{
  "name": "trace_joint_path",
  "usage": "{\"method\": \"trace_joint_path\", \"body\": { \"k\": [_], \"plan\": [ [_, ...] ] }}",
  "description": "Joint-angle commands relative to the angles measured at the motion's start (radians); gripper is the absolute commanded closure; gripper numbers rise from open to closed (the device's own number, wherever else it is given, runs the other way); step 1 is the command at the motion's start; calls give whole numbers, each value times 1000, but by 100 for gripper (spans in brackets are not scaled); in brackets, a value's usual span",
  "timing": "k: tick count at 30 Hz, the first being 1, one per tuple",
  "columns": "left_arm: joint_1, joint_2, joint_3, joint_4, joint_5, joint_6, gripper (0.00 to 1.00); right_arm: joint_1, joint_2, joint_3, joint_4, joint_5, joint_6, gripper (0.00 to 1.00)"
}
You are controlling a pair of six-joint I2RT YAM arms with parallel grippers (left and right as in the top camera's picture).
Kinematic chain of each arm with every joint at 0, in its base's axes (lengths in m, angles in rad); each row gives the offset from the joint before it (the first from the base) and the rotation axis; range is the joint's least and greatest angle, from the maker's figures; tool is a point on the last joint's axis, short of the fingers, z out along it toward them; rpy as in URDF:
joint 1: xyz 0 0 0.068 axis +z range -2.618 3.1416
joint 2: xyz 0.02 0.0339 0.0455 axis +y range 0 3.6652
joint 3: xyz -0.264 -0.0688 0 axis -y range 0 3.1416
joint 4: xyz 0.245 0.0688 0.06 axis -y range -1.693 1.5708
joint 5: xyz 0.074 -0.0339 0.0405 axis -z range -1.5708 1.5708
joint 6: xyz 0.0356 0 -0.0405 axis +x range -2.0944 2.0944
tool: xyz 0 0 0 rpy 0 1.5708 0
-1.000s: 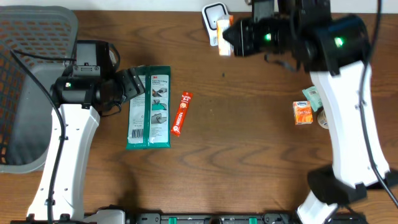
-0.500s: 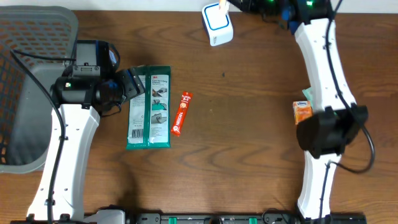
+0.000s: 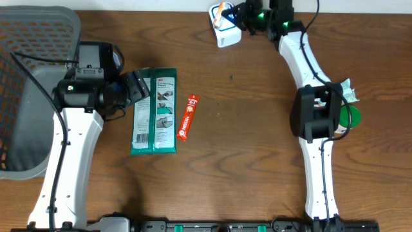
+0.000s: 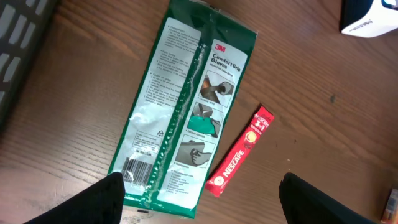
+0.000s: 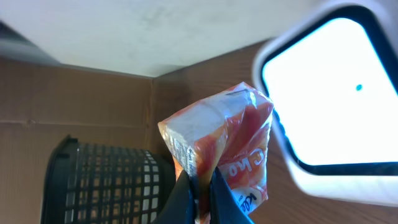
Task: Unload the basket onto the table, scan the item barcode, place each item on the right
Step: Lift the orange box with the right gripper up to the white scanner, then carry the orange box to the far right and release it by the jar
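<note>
Our right gripper [image 5: 200, 198] pinches the orange packet [image 5: 227, 146] by its lower edge, just beside the scanner [image 5: 323, 87]. We judge it light, soft, crinkly: grip a seam. Our left gripper [image 4: 205, 200] gapes wide, empty.

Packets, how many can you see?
3: the green glove pack lies by the left arm, the red Nescafe stick lies beside it, and the right tool holds the orange packet up at the white scanner. More things sit partly hidden behind the right arm.
</note>
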Motion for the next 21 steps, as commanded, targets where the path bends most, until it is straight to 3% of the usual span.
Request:
{"method": "trace_joint_path", "body": {
  "k": [1, 7, 11, 15, 21],
  "plan": [
    [3, -3, 8, -3, -6, 6, 20, -10, 3, 8, 16, -5, 48, 99],
    [3, -3, 8, -3, -6, 6, 20, -12, -8, 11, 85, -77, 49, 99],
    [3, -3, 8, -3, -6, 6, 20, -24, -97, 11, -3, -103, 48, 98],
    [3, -3, 8, -3, -6, 6, 20, -36, -274, 11, -248, -18, -84, 99],
    [3, -3, 8, -3, -6, 6, 20, -34, -631, 11, -800, 453, -492, 99]
  ]
}}
